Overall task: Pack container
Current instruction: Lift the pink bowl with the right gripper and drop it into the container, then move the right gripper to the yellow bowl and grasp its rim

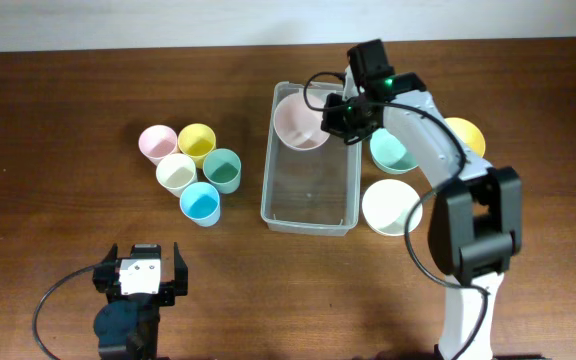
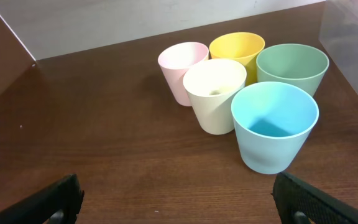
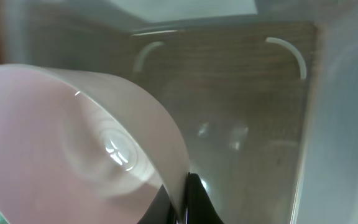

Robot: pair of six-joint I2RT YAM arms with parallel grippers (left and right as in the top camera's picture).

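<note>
Container [image 1: 308, 190] upright, long axis runs near-to-far. Right fingers [image 3: 194, 202] pinch pink bowl [image 1: 296, 120] rim; left fingers [image 2: 58, 199] spread.

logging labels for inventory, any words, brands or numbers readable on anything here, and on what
No text can be read in any view.
The clear bin, the pink bowl and the five small cups show plain surfaces, with no print that can be made out.

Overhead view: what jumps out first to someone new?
The right gripper, jaws pinching the rim, holds a tilted pink bowl in the far end of the clear container. Five pastel cups cluster to its left; three more bowls sit on its other side.
</note>
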